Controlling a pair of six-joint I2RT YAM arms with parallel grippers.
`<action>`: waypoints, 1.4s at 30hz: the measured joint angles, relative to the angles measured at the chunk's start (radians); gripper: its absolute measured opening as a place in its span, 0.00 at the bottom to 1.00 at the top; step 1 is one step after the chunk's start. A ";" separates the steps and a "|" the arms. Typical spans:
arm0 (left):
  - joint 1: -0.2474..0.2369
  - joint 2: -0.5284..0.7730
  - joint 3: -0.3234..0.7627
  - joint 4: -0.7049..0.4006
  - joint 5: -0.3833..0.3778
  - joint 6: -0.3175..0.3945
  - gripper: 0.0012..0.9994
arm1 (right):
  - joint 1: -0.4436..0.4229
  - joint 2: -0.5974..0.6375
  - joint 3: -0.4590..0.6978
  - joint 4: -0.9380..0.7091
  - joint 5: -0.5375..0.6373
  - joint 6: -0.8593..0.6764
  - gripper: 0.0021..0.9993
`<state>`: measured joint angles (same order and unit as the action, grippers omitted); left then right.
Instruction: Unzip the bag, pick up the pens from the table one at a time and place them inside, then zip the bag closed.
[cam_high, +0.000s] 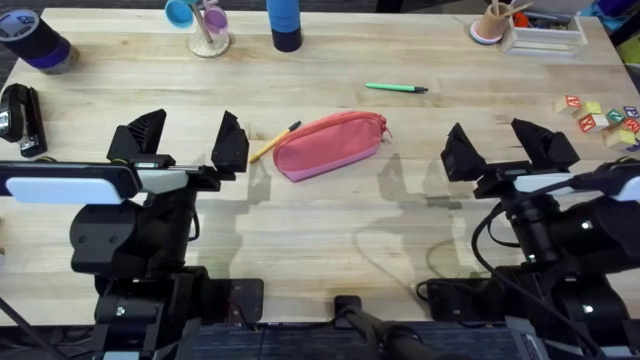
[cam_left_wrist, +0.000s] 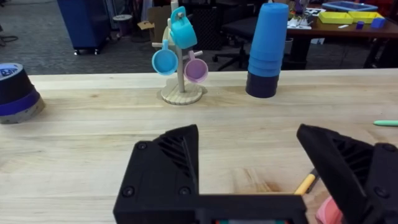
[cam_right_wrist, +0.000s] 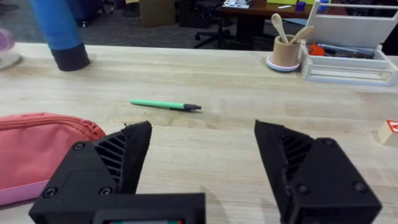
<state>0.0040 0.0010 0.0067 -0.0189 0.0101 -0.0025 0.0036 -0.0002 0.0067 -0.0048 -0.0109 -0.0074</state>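
Left gripper (cam_high: 190, 141) hovers well above the left part of the table (cam_high: 330, 240), fingers spread wide, nothing held. Right gripper (cam_high: 510, 148) hovers on the right, fingers also wide apart, empty. Between them lies the bag (cam_high: 330, 145), coral pink with a paler lower band, flat on the table, angled, zipper along its top. Yellow-orange pen (cam_high: 274, 142) lies at the bag's left end, just beside the left gripper. Green pen (cam_high: 396, 88) lies farther back, apart from the bag. Mug tree (cam_high: 207, 28) and blue cup stack (cam_high: 284, 24) stand at the far edge.
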 joint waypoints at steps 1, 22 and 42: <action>0.000 0.000 0.000 0.000 0.000 0.000 0.99 | 0.000 0.000 0.000 0.000 0.000 0.000 1.00; 0.000 0.000 0.001 -0.001 0.014 0.002 0.99 | 0.000 0.000 0.003 -0.006 0.008 0.000 1.00; 0.000 0.300 0.516 -0.459 0.055 0.010 0.99 | 0.000 0.356 0.506 -0.391 0.011 0.000 1.00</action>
<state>0.0040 0.3006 0.5223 -0.4774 0.0648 0.0078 0.0036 0.3562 0.5123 -0.3955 -0.0002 -0.0074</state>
